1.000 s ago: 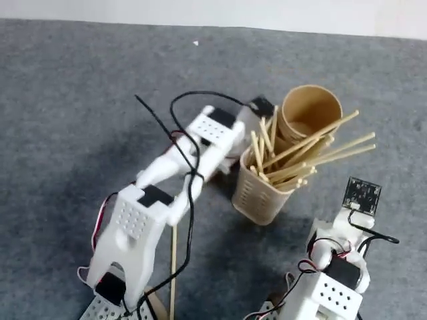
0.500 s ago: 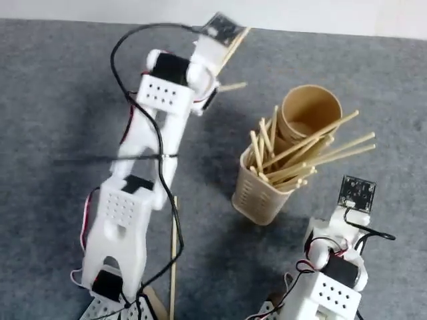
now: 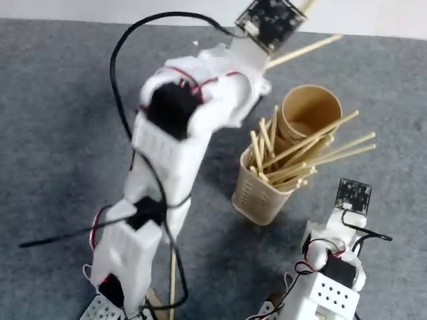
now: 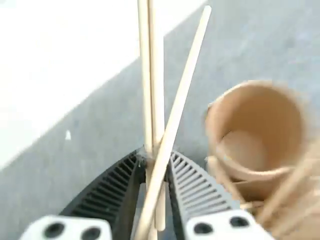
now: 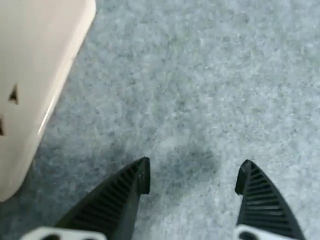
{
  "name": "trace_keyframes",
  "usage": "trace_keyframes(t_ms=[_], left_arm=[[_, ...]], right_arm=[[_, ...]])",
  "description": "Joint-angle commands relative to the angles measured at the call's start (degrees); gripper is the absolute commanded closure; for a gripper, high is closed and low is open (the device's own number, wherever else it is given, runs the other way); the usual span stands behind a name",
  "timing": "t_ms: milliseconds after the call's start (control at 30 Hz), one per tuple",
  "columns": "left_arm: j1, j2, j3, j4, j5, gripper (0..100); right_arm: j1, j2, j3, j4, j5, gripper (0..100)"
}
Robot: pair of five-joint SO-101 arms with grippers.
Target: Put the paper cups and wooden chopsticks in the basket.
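Note:
My left gripper point(image 4: 154, 156) is shut on a few wooden chopsticks point(image 4: 150, 75) that cross between its fingers. It hangs high behind the basket, and the held chopsticks point(image 3: 303, 51) stick out toward the back right. Just beyond it is the paper cup point(image 4: 255, 130), which stands in the beige basket point(image 3: 255, 195) with several chopsticks point(image 3: 313, 157) fanned out of it. One more chopstick point(image 3: 173, 277) lies on the grey carpet by the left arm's base. My right gripper point(image 5: 194, 175) is open and holds nothing, low over the carpet beside the basket wall point(image 5: 35, 75).
The right arm point(image 3: 330, 270) stands at the front right, close to the basket. A black cable point(image 3: 120, 60) loops off the left arm. The carpet ends at a white strip point(image 3: 100, 10) along the back.
The left arm rose from beside the basket, swung out to the back left with chopsticks in its gripper, and has now come right, above and behind the cup. The right arm has barely shifted.

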Motion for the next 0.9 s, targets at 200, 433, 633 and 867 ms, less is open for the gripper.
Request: trace_keyframes(t_ms=[200,433,633,867], left_arm=[[17.54,-10.86,-1.63,-3.25,0.70,100],[20.70,-10.77,-1.71,-9.85,0.70,98],[15.43,-10.77,-1.63,-12.84,5.98,94],[14.46,-11.30,-1.98,-15.12,12.31,97]], right_arm=[[-2.42,-0.48,-0.40,-1.01,0.26,71.1],[-2.42,-0.48,-0.40,-1.01,0.26,71.1],[-2.42,-0.48,-0.31,-2.86,0.09,71.1],[-2.42,-0.48,1.45,-3.82,0.00,71.1]])
